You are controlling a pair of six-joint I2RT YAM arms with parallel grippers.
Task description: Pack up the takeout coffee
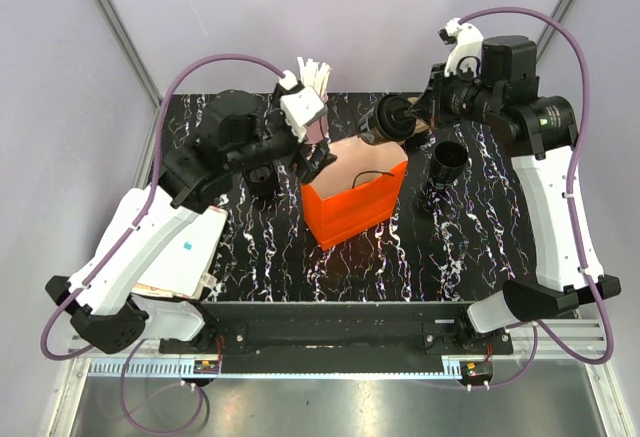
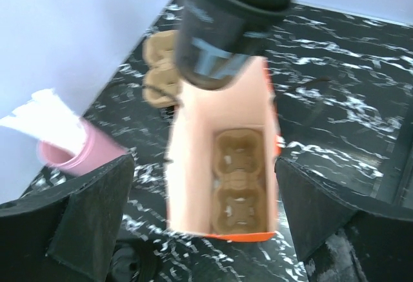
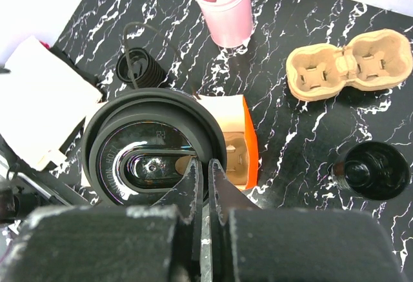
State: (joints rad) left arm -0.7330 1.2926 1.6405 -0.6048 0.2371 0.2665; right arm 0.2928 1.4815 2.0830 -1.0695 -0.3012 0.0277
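Below takeout coffee (image 2: 219,30), carrier (image 2: 237,185) inside orange bag (image 2: 190,166).

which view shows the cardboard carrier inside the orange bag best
Left wrist: it looks down into the orange bag at the carrier, both wells visible. Right wrist shows only a sliver beside the takeout coffee; the top view shows none.

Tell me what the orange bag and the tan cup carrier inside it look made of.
Orange upright bag: likely paper, matte, with sharp creased folds and a pale inside. Tan two-cup carrier: probably moulded pulp, dull, with rounded wells.
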